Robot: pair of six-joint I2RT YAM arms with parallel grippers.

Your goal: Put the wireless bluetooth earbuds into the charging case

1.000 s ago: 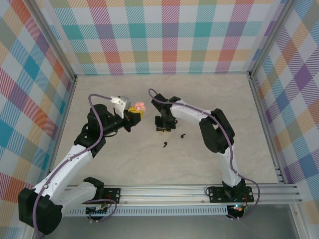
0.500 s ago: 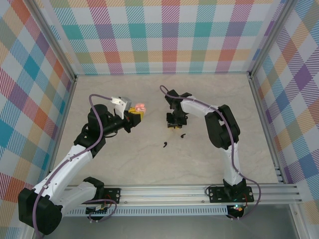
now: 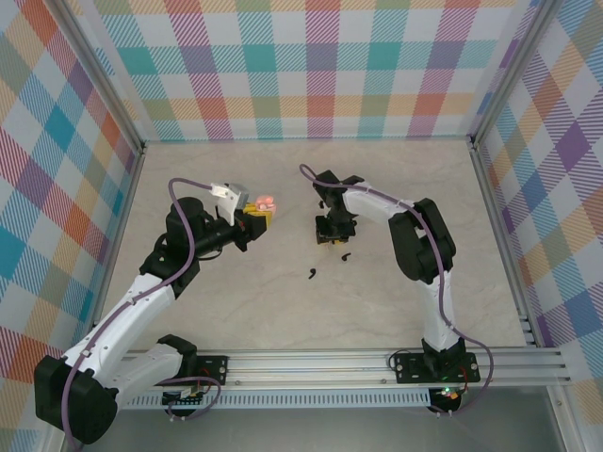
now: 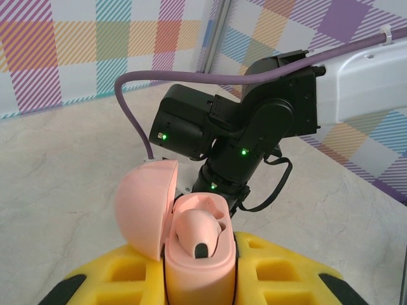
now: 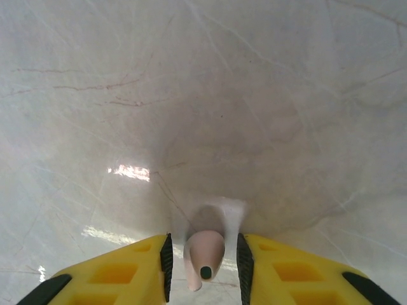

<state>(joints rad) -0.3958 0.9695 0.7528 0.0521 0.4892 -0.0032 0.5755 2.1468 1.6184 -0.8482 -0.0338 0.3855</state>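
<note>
1. The left gripper (image 3: 254,218) is clenched on the open pink charging case (image 4: 198,267), with one pinkish earbud (image 4: 197,232) seated inside
2. The right gripper (image 5: 203,267) points down at the table (image 5: 191,95); a pinkish earbud (image 5: 205,254) stands between its slightly parted jaws with a gap either side, apparently ungripped
3. Step in hand, probably: picking this earbud
4. Next: pinch it squarely, then carry it to the case's free socket

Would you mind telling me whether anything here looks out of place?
Two black earbuds lie loose on the table, one beside the right gripper, the other to its left. They look mismatched: the open charging case in the left gripper is pink and holds a pink earbud.
</note>
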